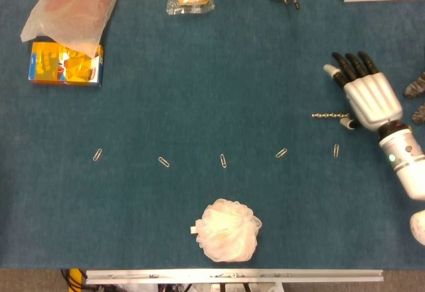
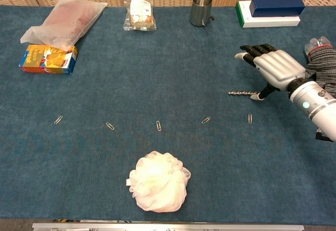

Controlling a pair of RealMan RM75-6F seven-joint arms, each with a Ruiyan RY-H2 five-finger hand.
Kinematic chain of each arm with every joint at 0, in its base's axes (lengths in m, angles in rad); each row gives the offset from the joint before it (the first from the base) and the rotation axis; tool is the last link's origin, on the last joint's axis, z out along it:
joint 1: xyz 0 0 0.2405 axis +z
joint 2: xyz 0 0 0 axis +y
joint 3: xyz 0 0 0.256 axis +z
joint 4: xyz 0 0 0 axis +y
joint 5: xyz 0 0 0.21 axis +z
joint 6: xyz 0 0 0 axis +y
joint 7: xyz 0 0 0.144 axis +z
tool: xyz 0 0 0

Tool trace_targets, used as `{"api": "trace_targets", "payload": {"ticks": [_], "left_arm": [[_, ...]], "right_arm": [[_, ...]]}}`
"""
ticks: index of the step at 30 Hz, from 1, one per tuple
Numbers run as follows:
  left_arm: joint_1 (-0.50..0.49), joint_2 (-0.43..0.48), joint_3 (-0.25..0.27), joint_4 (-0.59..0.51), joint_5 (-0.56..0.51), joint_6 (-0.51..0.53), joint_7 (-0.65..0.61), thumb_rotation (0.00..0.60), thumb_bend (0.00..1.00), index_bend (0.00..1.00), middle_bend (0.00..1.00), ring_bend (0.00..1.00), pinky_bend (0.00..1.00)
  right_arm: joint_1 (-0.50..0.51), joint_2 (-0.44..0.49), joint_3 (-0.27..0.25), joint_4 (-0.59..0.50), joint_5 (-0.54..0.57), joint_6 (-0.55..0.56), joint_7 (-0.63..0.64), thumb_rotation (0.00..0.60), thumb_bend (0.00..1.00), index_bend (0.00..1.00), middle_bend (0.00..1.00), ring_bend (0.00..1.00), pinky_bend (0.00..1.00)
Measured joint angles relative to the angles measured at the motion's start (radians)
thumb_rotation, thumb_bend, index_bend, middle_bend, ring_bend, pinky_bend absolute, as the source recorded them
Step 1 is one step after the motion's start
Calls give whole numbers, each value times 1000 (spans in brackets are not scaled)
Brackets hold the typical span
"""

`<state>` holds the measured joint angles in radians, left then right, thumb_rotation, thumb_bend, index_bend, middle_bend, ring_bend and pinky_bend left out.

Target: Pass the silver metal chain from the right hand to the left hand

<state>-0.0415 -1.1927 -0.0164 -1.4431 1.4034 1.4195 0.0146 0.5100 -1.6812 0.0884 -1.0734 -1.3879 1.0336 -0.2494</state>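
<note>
white mesh pouf point(image 1: 229, 229), paper clips point(image 1: 223, 160), steel cup point(image 2: 201, 2)
</note>
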Motion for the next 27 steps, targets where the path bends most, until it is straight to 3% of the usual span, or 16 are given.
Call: {"api": "trace_targets", "payload": {"ticks": [8,14,20,24,27], "left_arm": [[2,-1,-2,0,1,3,-1,600,153,384,430,386,575],[3,-2,-3,1,-1,1,0,600,153,384,430,386,575],[4,-3,-4,0,-1,1,2,600,154,385,430,386,575],[6,-3,-4,1,0,4,1,600,154,385,430,386,575],[8,-4,-3,1,-1,5,-2,600,153,385,430,386,575]], "right_arm": [[2,1,34,23,29,22,-1,600,37,115,0,0,38],[1,19,28,-21,16,31,20,600,39,120,0,0,38],[13,62,9,-104,0,3,16,600,48,325,0,0,37],[28,86,1,-145,4,-40,-9,600,168,398,0,0,37],[42,97,-3,-161,17,-75,-31,600,199,421,0,0,37]]}}
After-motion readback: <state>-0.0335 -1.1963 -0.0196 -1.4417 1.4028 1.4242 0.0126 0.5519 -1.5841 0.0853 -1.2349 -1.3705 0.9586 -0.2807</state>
